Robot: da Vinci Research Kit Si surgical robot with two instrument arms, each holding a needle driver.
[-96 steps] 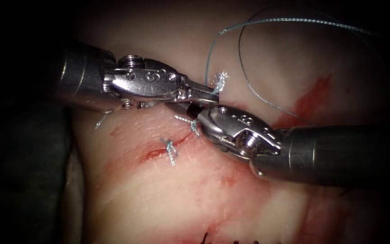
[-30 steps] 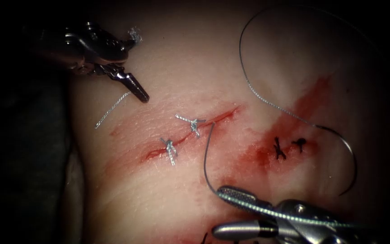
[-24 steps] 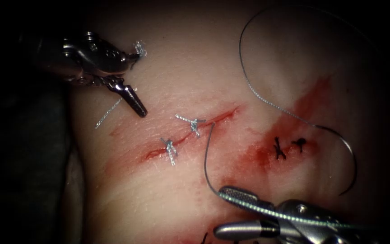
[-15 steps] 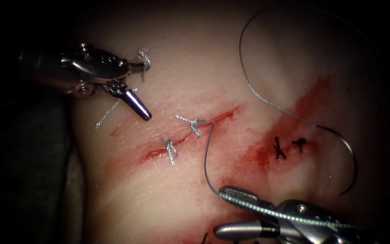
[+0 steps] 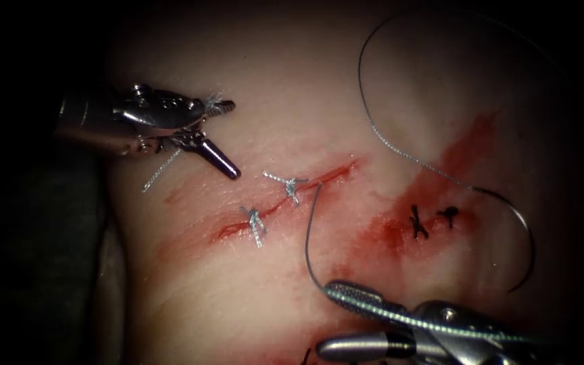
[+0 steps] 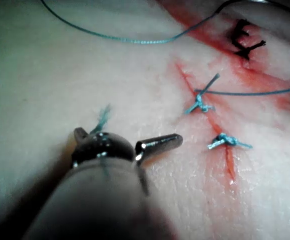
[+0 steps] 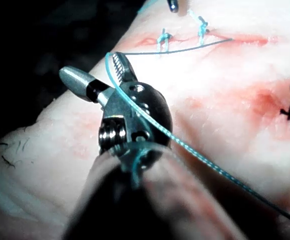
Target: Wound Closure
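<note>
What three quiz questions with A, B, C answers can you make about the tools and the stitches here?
1. Where is the needle?
A. Lying on the tissue right of the cut, with nothing holding it
B. Gripped in a pair of jaws
C. Stuck through the cut

2. How many blue-green knots sit on the cut?
A. One
B. Two
C. Five

3. How do the right tool's jaws stand?
A. Shut on the needle
B. Shut on the tissue
C. Open, with the thread draped over one

Answers:
1 A: its curve rests free near the dark stitches.
2 B: both knots cross the cut.
3 C: a gap shows between the jaws. The left tool is open too, with a frayed thread end clinging to one jaw.
</note>
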